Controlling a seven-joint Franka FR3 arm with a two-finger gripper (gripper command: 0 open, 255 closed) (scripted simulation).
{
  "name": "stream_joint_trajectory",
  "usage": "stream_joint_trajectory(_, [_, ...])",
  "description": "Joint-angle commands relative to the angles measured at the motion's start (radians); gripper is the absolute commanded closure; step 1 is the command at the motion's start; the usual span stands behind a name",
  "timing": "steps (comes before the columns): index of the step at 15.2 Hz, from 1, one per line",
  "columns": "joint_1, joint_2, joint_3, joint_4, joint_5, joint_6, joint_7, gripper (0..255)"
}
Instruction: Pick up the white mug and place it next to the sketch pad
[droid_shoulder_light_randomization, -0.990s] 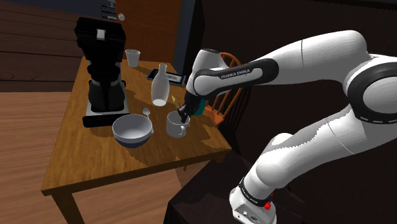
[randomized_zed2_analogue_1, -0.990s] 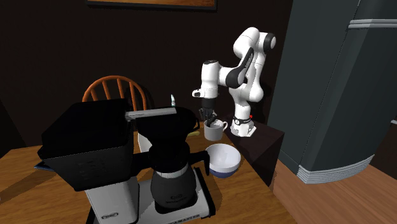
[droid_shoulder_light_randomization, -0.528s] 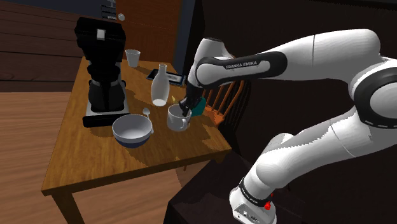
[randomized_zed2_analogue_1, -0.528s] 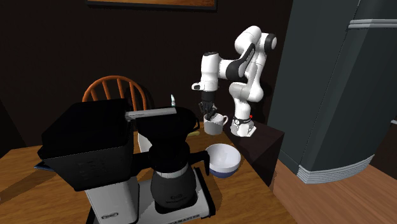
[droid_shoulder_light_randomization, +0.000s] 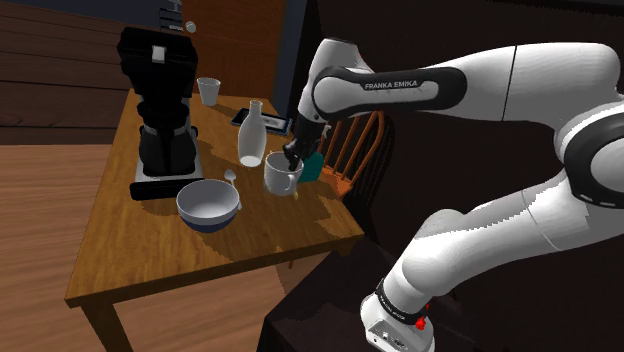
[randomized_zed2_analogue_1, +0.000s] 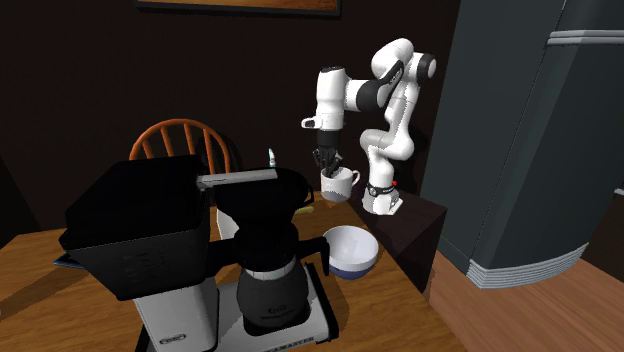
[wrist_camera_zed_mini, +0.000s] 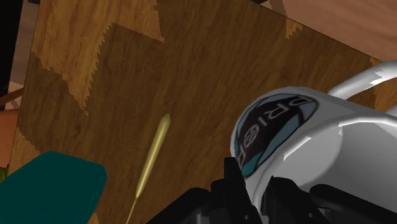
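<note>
Mug lifted off counter since a second ago and carried toward edge by chair. End effector pinches mug wall at rim, fingers closed either side, so mug hangs roughly upright with handle free. Mug now hovers near that edge, just beside teal bottle. No contents seen in mug. Bowl mid-counter looks empty. Gold pen lies between bottle and mug.

My pincer points downward, its two black fingers closed on the rim of the white mug, pinching the wall between them. Right above it my wrist stands upright. From there my forearm runs nearly level to the elbow, then the arm folds back down to my base.
</note>
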Motion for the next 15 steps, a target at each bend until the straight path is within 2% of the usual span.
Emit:
stream_joint_trajectory(1, [-0.001, -0.007, -0.002, 0.015, -0.001, -0.023, -0.001, 255])
stream_joint_trajectory(8, [-0.048, 0.223, -0.079, 0.221, -0.029, -0.004, -0.106, 255])
stream_joint_trajectory(15, [-0.085, 0.461, -0.138, 0.48, -0.022, -0.032, -0.205, 255])
